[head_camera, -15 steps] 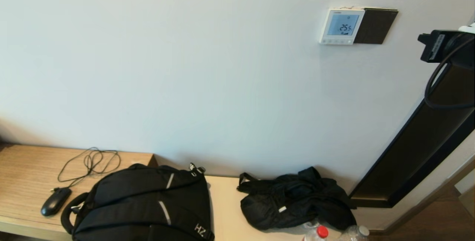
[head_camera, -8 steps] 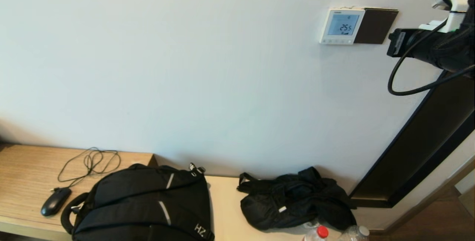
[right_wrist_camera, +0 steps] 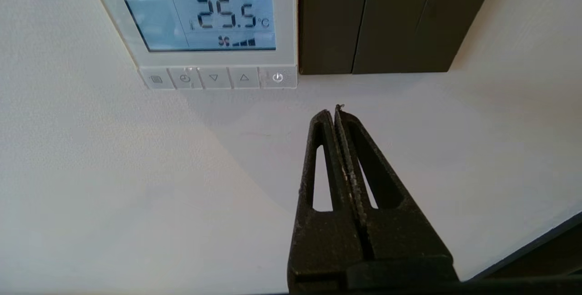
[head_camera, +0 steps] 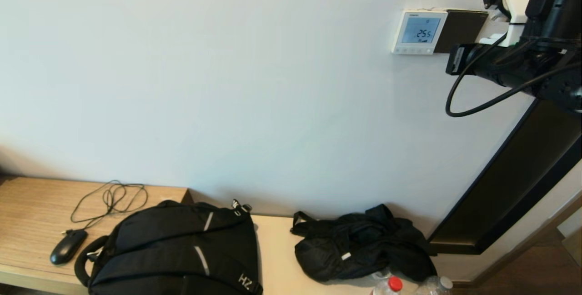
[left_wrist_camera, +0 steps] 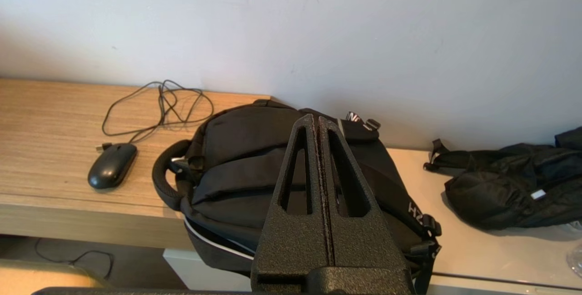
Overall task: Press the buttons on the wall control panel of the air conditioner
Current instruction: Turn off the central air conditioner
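The air conditioner's wall control panel [head_camera: 419,32] is a white square on the wall, its pale blue screen reading 25.5. The buttons [head_camera: 413,51] run along its bottom edge. In the right wrist view the panel [right_wrist_camera: 285,13] and its row of five buttons [right_wrist_camera: 213,77] show close up. My right gripper [right_wrist_camera: 334,109] is shut and empty. Its tip sits just below the power button [right_wrist_camera: 277,77] at the row's right end, apart from it, near the wall. My right arm [head_camera: 514,58] reaches in beside the panel. My left gripper [left_wrist_camera: 316,117] is shut and empty above a backpack.
A black square plate [head_camera: 459,31] adjoins the panel's right side. A dark door frame [head_camera: 514,186] runs down the right. On the wooden bench [head_camera: 27,204] lies a black mouse [head_camera: 68,246]; a black backpack [head_camera: 182,249] lies mostly on the cream-white surface beside it, and a black bag [head_camera: 359,249] wholly on that surface. Bottles [head_camera: 391,286] stand in front.
My right arm has moved left from the frame's right edge toward the panel and now overlaps the black plate's right edge. The screen still reads 25.5. The left arm has not moved.
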`<state>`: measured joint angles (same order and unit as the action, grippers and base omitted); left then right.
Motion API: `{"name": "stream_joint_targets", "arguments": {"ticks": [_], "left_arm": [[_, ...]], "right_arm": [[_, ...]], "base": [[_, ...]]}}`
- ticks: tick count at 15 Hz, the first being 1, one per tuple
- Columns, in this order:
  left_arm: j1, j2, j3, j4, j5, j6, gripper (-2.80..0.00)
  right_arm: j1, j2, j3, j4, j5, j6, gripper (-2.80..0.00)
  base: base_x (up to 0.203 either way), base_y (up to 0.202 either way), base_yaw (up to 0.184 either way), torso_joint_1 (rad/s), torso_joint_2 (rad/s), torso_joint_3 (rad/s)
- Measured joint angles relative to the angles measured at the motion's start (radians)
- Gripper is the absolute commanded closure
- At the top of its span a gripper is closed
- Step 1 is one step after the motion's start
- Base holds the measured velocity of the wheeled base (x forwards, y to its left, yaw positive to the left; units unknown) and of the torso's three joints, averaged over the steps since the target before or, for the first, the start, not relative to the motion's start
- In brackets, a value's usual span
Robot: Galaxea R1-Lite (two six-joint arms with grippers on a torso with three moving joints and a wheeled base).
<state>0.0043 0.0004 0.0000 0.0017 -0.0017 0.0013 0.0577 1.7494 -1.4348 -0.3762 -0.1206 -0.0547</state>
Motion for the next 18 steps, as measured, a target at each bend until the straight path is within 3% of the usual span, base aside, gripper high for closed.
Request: {"name": "stream_joint_targets", "arguments": {"ticks": [18], "left_arm": [[0.000, 0.000, 0.000, 0.000, 0.000, 0.000, 0.00]], "right_arm": [[0.048, 0.133, -0.154, 0.010, -0.050, -0.012, 0.00]], "base": [[0.000, 0.000, 0.000, 0.000, 0.00, 0.000]]}}
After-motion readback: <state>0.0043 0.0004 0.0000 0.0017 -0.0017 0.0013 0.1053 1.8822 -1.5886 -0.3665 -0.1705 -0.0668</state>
